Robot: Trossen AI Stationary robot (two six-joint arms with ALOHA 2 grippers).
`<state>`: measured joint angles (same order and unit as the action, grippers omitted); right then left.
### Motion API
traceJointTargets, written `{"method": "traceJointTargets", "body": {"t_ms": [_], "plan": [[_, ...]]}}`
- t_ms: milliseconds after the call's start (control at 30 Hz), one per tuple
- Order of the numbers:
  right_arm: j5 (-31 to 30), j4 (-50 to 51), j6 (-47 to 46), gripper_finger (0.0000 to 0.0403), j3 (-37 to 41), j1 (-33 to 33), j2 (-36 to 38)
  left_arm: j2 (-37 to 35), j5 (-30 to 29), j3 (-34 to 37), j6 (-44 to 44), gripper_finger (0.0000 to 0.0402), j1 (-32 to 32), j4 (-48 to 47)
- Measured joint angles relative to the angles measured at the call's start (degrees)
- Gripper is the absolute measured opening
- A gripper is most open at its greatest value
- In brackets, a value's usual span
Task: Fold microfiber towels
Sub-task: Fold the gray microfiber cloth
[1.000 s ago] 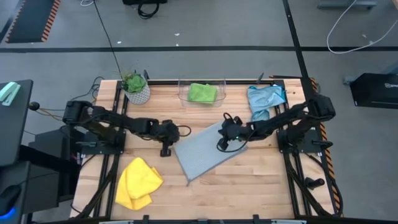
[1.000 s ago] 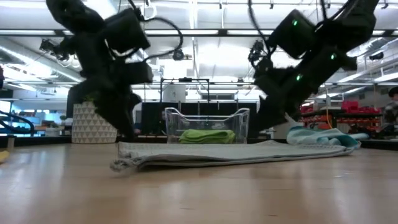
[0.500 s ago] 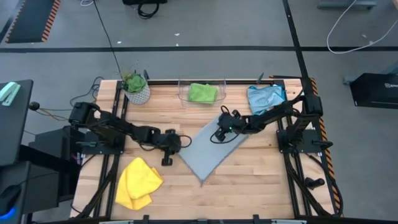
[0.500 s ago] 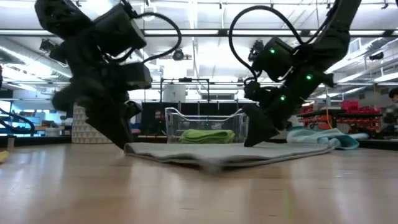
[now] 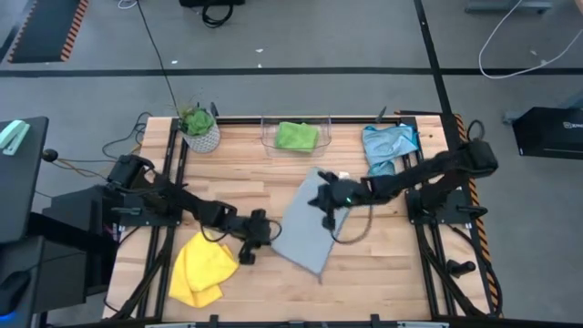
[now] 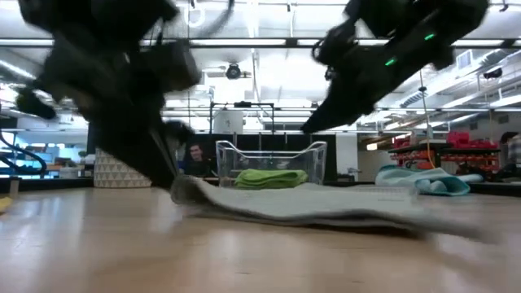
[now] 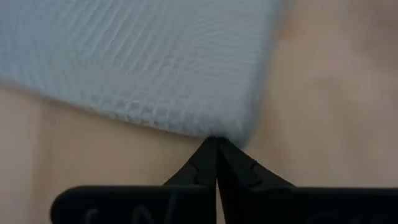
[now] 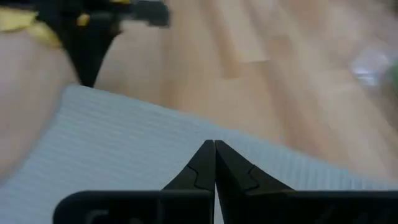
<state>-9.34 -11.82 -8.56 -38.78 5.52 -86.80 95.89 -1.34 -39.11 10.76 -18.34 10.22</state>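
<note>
Right now your left gripper [image 5: 258,229] has its fingers [image 7: 200,167] pressed together, pinching the near-left edge of the grey towel [image 5: 311,223], which lies on the tabletop [image 5: 392,264] near the middle. Your right gripper [image 5: 328,202] is closed but empty, in the air above the towel; in its wrist view the fingers [image 8: 230,167] meet with no gap and the ribbed grey cloth runs right under the tips. From the low view the towel sits mostly flat, with its left edge lifted a little where the left gripper holds it. The yellow towel [image 5: 201,267] lies crumpled at the near-left corner, just beside the left arm. The blue towel [image 5: 389,146] is bunched at the far-right corner, and the green towel [image 5: 297,136] rests inside the clear bin [image 5: 270,142] at the far edge, next to the plant [image 5: 199,128].
</note>
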Motion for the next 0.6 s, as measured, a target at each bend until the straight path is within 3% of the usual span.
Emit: {"method": "traceJointTargets", "body": {"t_ms": [100, 267, 467, 600], "plan": [[-1.2, -0.4, -3.6, 0.001, 2.0, 5.5, 1.7, -1.8, -0.5, -3.7, -2.2, 0.004, -2.1, -6.1], [-9.6, -0.7, -9.4, 0.001, 2.8, 14.8, 1.1, -2.1, -3.0, -9.6, -3.0, 0.0112, -5.7, -16.4], [-16.0, -0.8, -14.1, 0.001, 2.8, 22.1, 0.8, 1.2, -10.7, -10.9, -8.7, 0.0207, -10.1, -13.1], [-19.0, -0.6, -16.5, 0.001, 2.8, 25.3, 0.8, 5.5, -17.2, -10.8, -12.3, 0.0236, -11.3, -11.8]]}}
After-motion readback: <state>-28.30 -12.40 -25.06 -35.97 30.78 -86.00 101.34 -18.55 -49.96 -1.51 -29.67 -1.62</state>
